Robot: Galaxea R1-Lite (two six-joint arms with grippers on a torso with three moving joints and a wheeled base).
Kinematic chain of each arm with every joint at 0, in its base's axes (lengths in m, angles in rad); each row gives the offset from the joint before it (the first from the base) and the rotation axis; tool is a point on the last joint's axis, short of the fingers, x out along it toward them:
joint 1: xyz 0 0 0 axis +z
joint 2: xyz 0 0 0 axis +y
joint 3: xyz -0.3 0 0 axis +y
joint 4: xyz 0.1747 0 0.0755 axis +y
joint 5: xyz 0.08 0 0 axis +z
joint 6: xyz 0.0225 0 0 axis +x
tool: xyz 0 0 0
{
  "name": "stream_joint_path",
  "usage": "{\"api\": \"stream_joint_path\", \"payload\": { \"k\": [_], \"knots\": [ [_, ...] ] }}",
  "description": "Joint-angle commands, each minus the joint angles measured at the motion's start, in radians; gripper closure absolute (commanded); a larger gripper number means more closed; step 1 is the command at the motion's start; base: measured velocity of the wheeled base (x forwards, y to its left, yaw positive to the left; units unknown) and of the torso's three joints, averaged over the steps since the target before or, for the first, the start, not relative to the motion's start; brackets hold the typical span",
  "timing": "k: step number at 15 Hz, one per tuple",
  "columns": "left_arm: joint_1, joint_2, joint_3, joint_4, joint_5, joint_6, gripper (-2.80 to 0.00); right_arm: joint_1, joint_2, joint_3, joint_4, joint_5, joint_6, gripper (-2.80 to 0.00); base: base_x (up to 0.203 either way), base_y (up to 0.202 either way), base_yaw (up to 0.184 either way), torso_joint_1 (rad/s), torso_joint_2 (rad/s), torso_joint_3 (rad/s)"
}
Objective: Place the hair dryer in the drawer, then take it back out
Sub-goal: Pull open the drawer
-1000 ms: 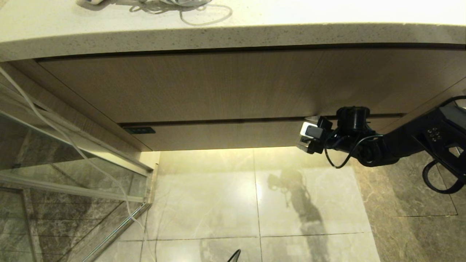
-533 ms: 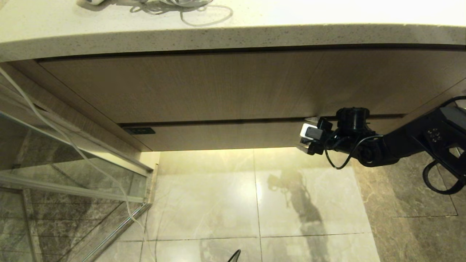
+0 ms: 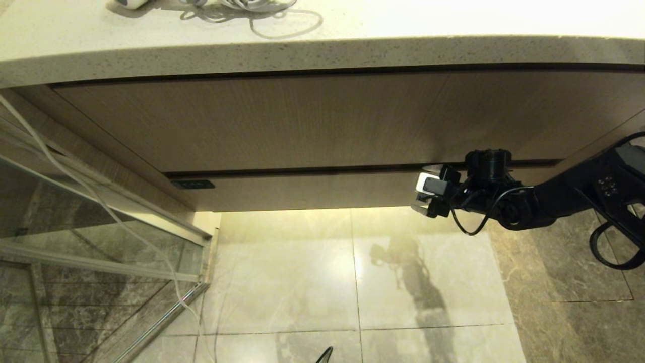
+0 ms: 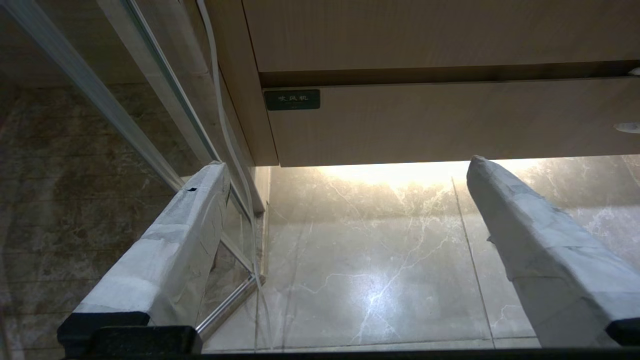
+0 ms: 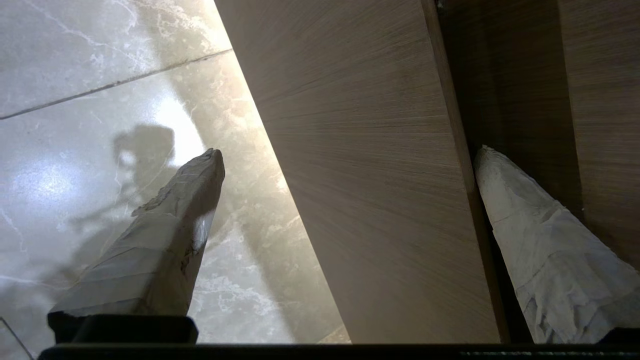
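Right hand (image 5: pixel 345 155): fingers spread wide apart, straddling the closed drawer (image 3: pixel 322 189) face at its right part, one finger in the gap above it.
Left hand (image 4: pixel 345 165): spread apart, empty, low over the floor (image 3: pixel 352 282).
Hair dryer: only its cord (image 3: pixel 262 12) shows, on the far tabletop (image 3: pixel 403 20).

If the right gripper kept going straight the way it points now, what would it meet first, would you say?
Probably the drawer face: the open right gripper straddles its top edge, one finger in the gap above, one below. Depth is unclear.

One drawer (image 3: pixel 312 189), one green label (image 3: pixel 192 184), two claws (image 3: pixel 428 194) (image 4: pixel 345 250).
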Motion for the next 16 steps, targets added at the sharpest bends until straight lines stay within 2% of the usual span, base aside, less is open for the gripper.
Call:
{"api": "stream_joint_path", "payload": {
  "k": [1,9,16],
  "knots": [
    [0.000,0.000,0.040,-0.002,0.000,0.000,-2.80,0.000,0.004,0.011,0.010,0.000,-0.007,-2.80,0.000,0.000,0.000,0.000,0.00,0.000],
    [0.000,0.000,0.040,-0.002,0.000,0.000,-2.80,0.000,-0.014,0.018,0.068,-0.003,-0.009,-2.80,0.000,0.000,0.000,0.000,0.00,0.000],
    [0.000,0.000,0.040,-0.002,0.000,0.000,-2.80,-0.001,-0.040,0.074,0.065,-0.002,-0.025,-2.80,0.000,0.000,0.000,0.000,0.00,0.000]
  ]
}}
